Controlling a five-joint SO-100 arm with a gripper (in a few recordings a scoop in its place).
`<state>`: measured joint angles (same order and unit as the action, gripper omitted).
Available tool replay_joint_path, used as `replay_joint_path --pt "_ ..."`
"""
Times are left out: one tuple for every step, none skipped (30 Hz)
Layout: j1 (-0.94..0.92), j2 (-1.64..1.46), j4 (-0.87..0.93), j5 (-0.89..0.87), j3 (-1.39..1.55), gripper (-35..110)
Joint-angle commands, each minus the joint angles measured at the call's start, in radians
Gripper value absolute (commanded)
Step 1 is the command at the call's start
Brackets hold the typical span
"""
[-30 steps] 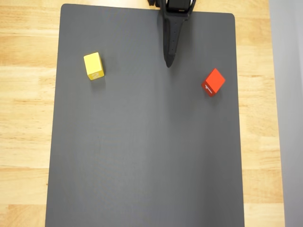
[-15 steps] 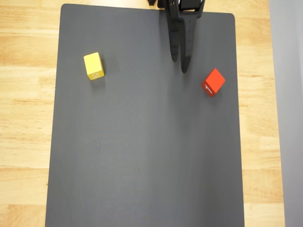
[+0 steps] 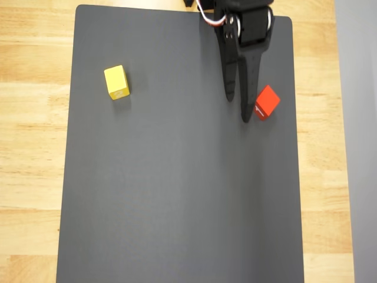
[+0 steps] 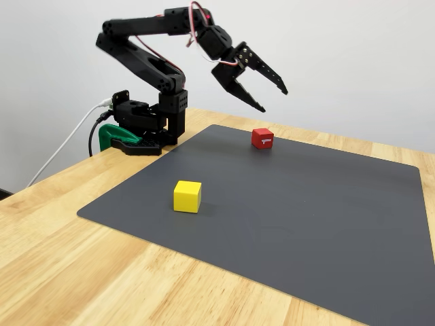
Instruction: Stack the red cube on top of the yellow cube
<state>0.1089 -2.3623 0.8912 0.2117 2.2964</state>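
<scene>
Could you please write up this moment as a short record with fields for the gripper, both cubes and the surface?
gripper: black two-finger gripper, open, raised above the mat, holding nothing
red cube: small bright red cube with a white mark on one side, resting on the mat; in the overhead view one fingertip lies just left of it
yellow cube: small yellow cube, resting on the mat, apart from the red cube
surface: dark grey mat on a light wooden table
stacking: not yet done

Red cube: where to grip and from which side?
Grip the red cube across two opposite side faces, coming down from above. It sits flat on the mat, alone, turned diamond-wise in the overhead view, so the jaws probably need rotating to meet flat faces, not corners. The gripper hangs open above it in the fixed view.
</scene>
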Motion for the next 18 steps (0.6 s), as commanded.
replay_joint_path --pt "0.038 0.179 -0.02 0.009 -0.067 22" --pt "0.044 0.199 -0.025 0.012 -0.067 23" --pt "0.052 0.202 -0.025 0.018 -0.063 23" --pt "0.064 0.202 -0.023 0.028 -0.058 23" --pt "0.08 0.204 -0.017 0.032 -0.057 23" --pt "0.098 0.204 -0.011 0.034 -0.054 23" --pt "0.121 0.206 -0.009 0.035 -0.051 22" --pt "0.144 0.206 -0.006 0.037 -0.048 22" --pt "0.167 0.204 -0.003 0.034 -0.048 23" --pt "0.189 0.204 -0.002 0.032 -0.048 23" --pt "0.213 0.207 0.0 0.032 -0.051 22" --pt "0.236 0.212 0.005 0.031 -0.055 22" --pt "0.261 0.215 0.012 0.031 -0.057 22" --pt "0.281 0.215 0.017 0.031 -0.057 22" --pt "0.295 0.213 0.025 0.031 -0.057 22" --pt "0.302 0.212 0.032 0.029 -0.057 22" --pt "0.302 0.207 0.038 0.029 -0.057 22" --pt "0.299 0.204 0.043 0.032 -0.055 21"
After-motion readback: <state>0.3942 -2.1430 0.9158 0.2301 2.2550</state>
